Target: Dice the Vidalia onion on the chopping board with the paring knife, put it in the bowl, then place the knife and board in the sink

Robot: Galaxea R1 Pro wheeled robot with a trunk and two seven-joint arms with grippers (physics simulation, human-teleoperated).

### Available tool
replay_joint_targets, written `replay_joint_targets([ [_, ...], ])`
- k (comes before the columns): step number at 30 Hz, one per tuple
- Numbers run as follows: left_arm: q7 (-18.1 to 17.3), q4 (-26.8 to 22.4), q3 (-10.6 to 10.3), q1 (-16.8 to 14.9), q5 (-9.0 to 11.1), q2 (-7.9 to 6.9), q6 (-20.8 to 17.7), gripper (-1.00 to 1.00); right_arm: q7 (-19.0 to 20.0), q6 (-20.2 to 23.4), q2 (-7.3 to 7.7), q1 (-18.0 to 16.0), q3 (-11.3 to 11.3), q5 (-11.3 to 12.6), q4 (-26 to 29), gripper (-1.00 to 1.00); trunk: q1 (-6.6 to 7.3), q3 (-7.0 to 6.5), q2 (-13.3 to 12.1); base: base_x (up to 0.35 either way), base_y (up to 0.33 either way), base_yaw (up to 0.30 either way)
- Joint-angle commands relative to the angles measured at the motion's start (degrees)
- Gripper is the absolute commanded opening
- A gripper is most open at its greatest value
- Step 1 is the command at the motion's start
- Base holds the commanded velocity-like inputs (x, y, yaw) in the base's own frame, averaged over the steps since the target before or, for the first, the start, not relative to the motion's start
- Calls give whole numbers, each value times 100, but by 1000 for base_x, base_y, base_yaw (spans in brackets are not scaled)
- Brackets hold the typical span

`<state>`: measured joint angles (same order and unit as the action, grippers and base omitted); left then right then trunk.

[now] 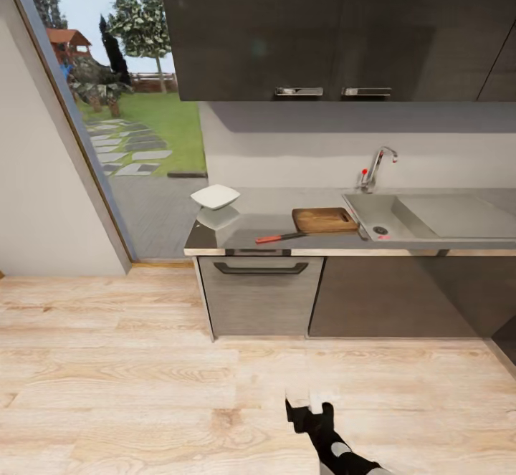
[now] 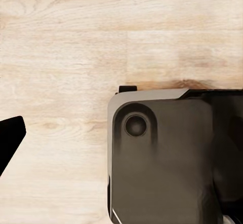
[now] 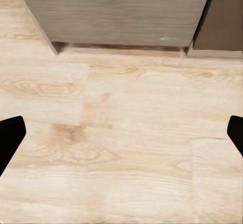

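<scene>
Head view: the sink [image 1: 401, 218] is cut off at the frame edge, its basin interior in plain view; the brown wooden chopping board [image 1: 324, 220] lies beside it on the glossy grey bench [image 1: 251, 235]; the red-handled paring knife [image 1: 281, 237] touches the board; the white bowl [image 1: 215, 196] sits near the bench end; right jaws [image 3: 121, 133] spread wide over pale plank floor [image 3: 126, 148]; left jaws' state I cannot tell.

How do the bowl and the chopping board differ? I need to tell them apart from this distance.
The bowl is white and rounded-square; the chopping board is brown, flat and rectangular. The bowl sits near the countertop's left end; the board lies beside the sink. Both rest on the countertop.
</scene>
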<state>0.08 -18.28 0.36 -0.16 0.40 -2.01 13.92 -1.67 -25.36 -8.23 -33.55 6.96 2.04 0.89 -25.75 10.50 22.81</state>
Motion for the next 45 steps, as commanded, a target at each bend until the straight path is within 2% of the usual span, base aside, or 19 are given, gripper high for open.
replay_joint_targets([
  [1,1,-4,5,-2,4,0,14,100,-18,-145,-2,149,43,-82,-8,100,-3,10,11,0,0,0],
  [4,3,-7,7,-2,4,-1,14,100,-22,-355,-1,501,43,-261,-9,100,-3,10,11,0,0,0],
  [7,5,-3,8,-2,4,-1,14,100,-24,-456,30,741,37,-315,-10,100,-3,10,11,0,0,0],
  [13,7,0,8,-2,8,-1,14,100,-7,-647,334,1164,34,-348,-10,100,-3,10,11,0,0,0],
  [17,9,0,9,-2,12,-1,14,100,123,-982,408,1384,34,-352,-11,100,-3,10,11,0,0,0],
  [21,9,-8,11,-2,13,-1,14,100,222,-1313,422,1485,34,-353,-13,100,-3,10,11,0,0,0],
  [28,10,-37,7,-2,13,-1,35,100,251,-1423,428,1523,34,-352,-11,100,-3,10,11,0,0,0],
  [31,10,-41,3,-2,13,-4,179,100,254,-1431,427,1525,34,-353,-11,100,-3,10,11,0,0,0],
  [36,19,-68,-4,10,13,-9,808,100,255,-1436,429,1527,34,-351,-10,100,-3,10,11,0,0,0],
  [38,23,-194,1,13,13,-9,985,100,255,-1436,431,1527,34,-349,-10,100,-3,10,11,0,0,0],
  [41,25,-651,-10,15,13,-19,1100,100,255,-1436,434,1527,31,-352,-10,100,-3,10,11,0,0,0],
  [45,27,-1695,-16,138,13,-25,1150,100,255,-1436,436,1527,27,-353,-10,100,-3,10,11,0,0,0],
])
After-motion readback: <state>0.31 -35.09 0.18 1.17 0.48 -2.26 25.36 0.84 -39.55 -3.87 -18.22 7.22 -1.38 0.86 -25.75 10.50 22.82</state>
